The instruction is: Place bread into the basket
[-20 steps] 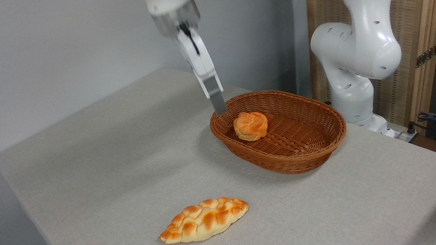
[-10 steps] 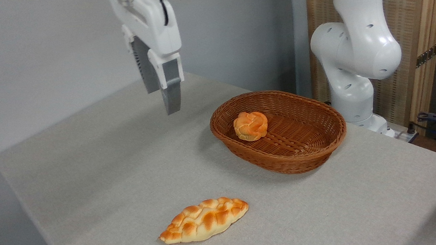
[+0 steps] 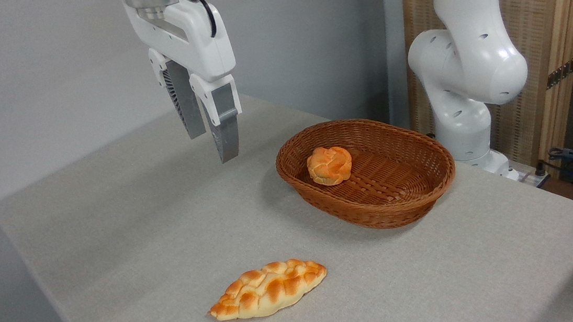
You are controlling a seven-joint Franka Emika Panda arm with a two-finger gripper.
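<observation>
Inside the basket [image 3: 413, 170], toward its left end, I see the bread [image 3: 329, 165] resting on the woven floor.
Off to the left my gripper [image 3: 211, 144] hangs above the desk [image 3: 129, 223], fingers wide apart and empty; a braided loaf [image 3: 268, 289] lies on the desk nearer the camera.

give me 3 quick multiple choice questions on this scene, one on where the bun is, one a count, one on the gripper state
1. Where is the bun?
A. in the basket
B. on the table
C. in the gripper

2. How many bread pieces show?
A. one
B. two
C. three

3. What is the gripper's state?
A. shut on the bun
B. shut, empty
C. open, empty

Answers: 1 A, the bun lies on the basket's woven floor. 2 B, the bun plus the braided loaf on the table. 3 C, the fingers stand apart with nothing between.
</observation>
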